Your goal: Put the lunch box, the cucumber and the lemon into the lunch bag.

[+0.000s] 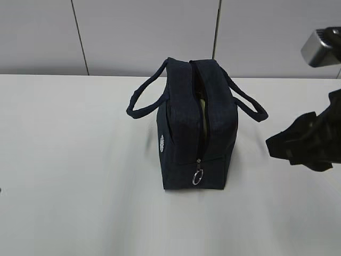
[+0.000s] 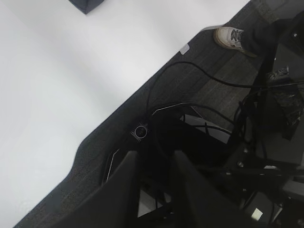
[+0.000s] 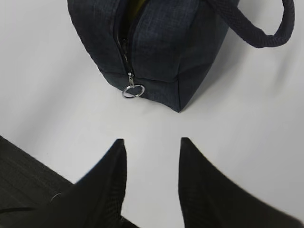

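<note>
Bag (image 1: 198, 130) stands mid-tabletop (image 1: 69, 176), zipper undone along the top, ring pull (image 1: 197, 177) hanging at its near end. Right claw (image 3: 152, 145) hovers spread and empty before it. Left claw (image 2: 154, 164), empty, narrowly parted, hangs beyond the tabletop edge.

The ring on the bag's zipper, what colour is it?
Silver. The ring hangs at the end of the dark navy bag, clearest in the right wrist view.
</note>
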`<action>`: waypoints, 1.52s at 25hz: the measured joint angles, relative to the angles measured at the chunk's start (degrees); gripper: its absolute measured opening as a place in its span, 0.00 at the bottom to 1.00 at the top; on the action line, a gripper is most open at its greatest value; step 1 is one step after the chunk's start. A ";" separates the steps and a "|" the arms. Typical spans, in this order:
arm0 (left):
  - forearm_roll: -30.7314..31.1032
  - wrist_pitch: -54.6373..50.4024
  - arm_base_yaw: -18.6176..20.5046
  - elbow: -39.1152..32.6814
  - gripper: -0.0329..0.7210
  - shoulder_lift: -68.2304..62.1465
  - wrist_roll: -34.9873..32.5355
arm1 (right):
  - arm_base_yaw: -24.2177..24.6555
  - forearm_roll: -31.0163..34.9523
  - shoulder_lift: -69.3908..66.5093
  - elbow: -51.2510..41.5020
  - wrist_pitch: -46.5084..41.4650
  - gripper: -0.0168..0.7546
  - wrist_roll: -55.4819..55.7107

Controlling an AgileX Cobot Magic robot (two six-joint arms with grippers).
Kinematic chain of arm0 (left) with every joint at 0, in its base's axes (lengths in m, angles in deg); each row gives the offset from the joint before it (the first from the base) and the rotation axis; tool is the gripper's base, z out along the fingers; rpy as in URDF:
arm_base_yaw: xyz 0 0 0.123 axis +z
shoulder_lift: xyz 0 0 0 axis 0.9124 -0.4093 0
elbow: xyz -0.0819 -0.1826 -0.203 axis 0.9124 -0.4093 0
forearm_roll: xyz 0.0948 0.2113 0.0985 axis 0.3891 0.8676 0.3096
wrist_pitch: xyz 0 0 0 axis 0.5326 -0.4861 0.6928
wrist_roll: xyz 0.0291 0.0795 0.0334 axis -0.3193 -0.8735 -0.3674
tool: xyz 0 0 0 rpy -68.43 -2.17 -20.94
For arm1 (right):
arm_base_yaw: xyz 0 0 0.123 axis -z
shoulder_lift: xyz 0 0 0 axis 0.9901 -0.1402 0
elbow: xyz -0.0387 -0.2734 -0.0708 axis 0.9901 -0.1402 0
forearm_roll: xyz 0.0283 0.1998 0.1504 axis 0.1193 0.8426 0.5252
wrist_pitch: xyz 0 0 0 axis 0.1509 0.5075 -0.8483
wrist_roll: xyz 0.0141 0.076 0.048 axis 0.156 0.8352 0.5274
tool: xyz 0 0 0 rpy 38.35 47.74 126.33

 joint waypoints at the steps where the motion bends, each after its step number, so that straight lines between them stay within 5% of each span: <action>1: 0.12 0.00 0.00 -0.92 0.23 1.20 0.29 | 0.00 0.14 0.64 -1.60 1.68 0.38 -0.49; 9: 0.36 -0.34 0.00 -9.52 0.23 10.13 1.04 | 0.00 0.37 4.50 -10.96 14.27 0.38 -4.50; 18: 2.43 -0.54 0.00 -9.90 0.23 12.43 1.04 | 0.00 1.49 4.58 -20.17 27.31 0.38 -6.50; 38: 2.64 -0.54 0.00 -9.90 0.25 10.70 1.52 | 0.00 1.81 3.19 -22.75 30.63 0.38 -6.59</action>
